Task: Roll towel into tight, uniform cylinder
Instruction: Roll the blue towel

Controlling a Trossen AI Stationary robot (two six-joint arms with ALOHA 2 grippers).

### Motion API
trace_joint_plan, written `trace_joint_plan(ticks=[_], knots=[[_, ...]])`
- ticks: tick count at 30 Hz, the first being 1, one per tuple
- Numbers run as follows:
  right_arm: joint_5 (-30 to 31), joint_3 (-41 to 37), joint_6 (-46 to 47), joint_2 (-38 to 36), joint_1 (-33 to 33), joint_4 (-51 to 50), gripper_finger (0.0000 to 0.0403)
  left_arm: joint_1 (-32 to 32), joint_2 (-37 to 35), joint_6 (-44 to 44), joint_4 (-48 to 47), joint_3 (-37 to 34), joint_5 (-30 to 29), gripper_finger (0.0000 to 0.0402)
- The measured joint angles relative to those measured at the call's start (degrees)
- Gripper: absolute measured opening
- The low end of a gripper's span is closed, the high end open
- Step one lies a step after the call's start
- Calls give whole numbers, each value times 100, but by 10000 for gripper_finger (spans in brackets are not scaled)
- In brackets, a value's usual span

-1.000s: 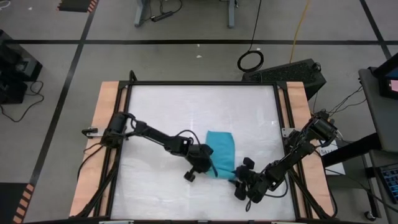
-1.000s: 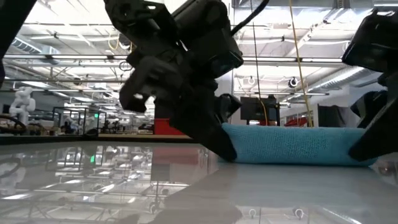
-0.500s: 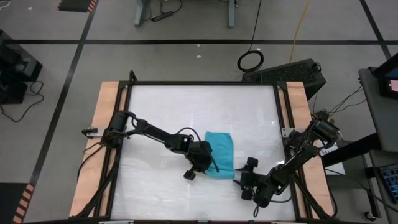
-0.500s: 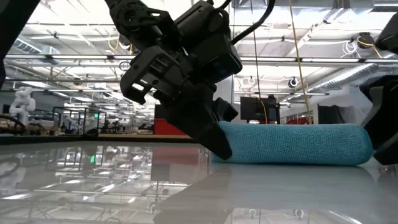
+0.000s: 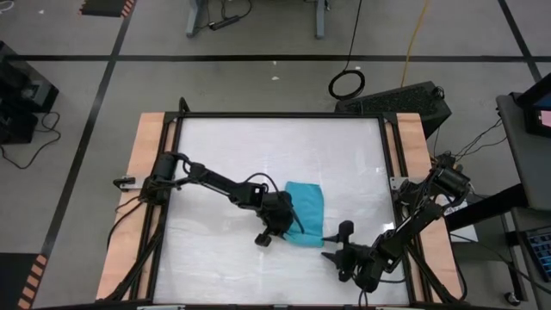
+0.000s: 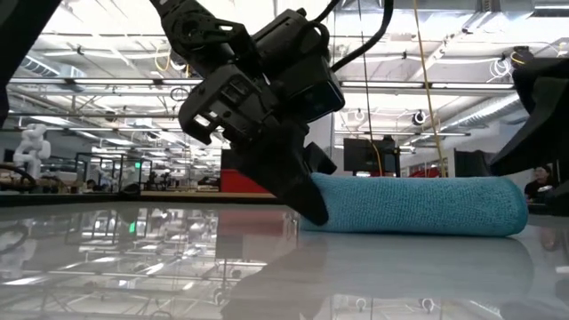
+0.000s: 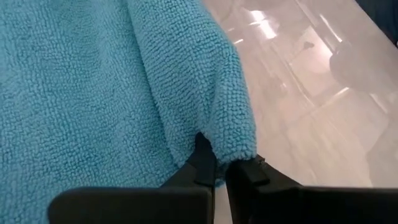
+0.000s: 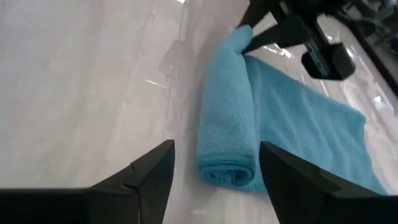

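Note:
The turquoise towel (image 5: pixel 306 207) lies on the white table (image 5: pixel 224 146), right of the middle. Its near part is rolled into a cylinder (image 6: pixel 418 204) that rests on the tabletop. The far part (image 8: pixel 305 121) lies flat. My left gripper (image 7: pixel 224 169) is shut on the roll's left end; it also shows in the high view (image 5: pixel 295 231) and the low view (image 6: pixel 307 204). My right gripper (image 8: pixel 216 148) is open and empty. It stands a little off the roll's right end (image 8: pixel 227 171), on the near right side (image 5: pixel 335 243). My left gripper pinches the cloth at the roll's left end (image 7: pixel 233 146) between its two fingers. The fingers slant down from the table's left (image 6: pixel 298 191). The roll lies on the table, and the flat part stays spread behind it.
Wooden side rails (image 5: pixel 146 198) and a black frame border the table. The bare tabletop stretches to the far and left sides of the towel. The right arm (image 5: pixel 413 215) reaches in from the right rail.
My right gripper has opened a little wider and risen slightly near the roll's right end. The roll has stayed on the table, its right end free. My left gripper has kept its hold on the left end.

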Motion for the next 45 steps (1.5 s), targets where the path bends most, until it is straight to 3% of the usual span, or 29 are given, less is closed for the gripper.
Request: trace_joint_plan(ticks=[10,23,31,38,45], knots=[[31,0,-705,47,-110,283,220,118,11,-117,96,-4,200,17],[-119,0,-828,278,-170,459,203,325,11,-257,59,-4,521,17],[245,13,-847,510,-197,613,203,376,13,-261,52,-4,826,17],[-217,17,-916,521,-498,540,203,376,13,-261,58,-4,997,17],[-139,17,-1088,524,-659,503,202,374,13,-259,74,-4,1256,17]])
